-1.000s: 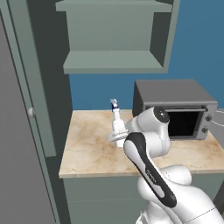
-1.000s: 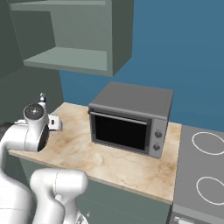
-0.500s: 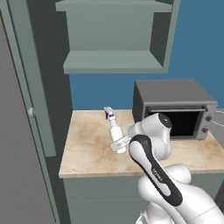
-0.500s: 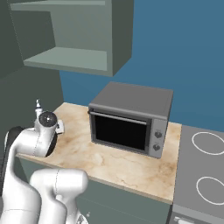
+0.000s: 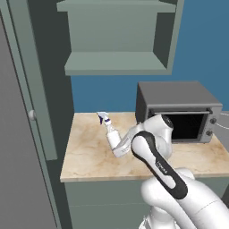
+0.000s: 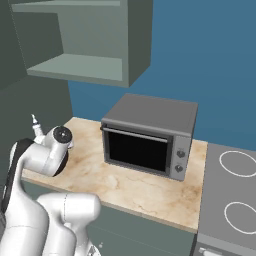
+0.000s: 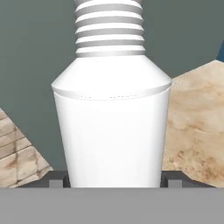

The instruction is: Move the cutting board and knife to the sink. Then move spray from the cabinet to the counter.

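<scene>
The gripper [image 7: 113, 179] is clamped on the spray [image 7: 112, 127], a dark finger pad pressed against each side of the white bottle's base; in the hand view the bottle body runs from 6 o'clock up to its ribbed neck at 12 o'clock. In the left base view the spray [image 5: 110, 133] is held above the counter [image 5: 89, 154], tilted with its dark blue tip toward 11 o'clock, and its lower end is covered by the white wrist. It hangs over the left half of the stone top, at about 9 o'clock from the grey oven [image 5: 179, 109], apart from it. In the right base view, just the thin nozzle end of the spray [image 6: 36, 125] pokes up at 11 o'clock of the round wrist joint, over the counter's [image 6: 145, 192] left end. The cabinet [image 5: 118, 38] hangs open at 12 o'clock of the bottle, its 2 visible shelves bare, and its door [image 5: 24, 134] stands swung out at 9 o'clock with the pale knob [image 5: 31, 115] facing away from the counter. The oven [image 6: 150, 135] sits mid-counter, and a stove top [image 6: 232, 192] with 2 ring burners lies at its 3 o'clock
</scene>
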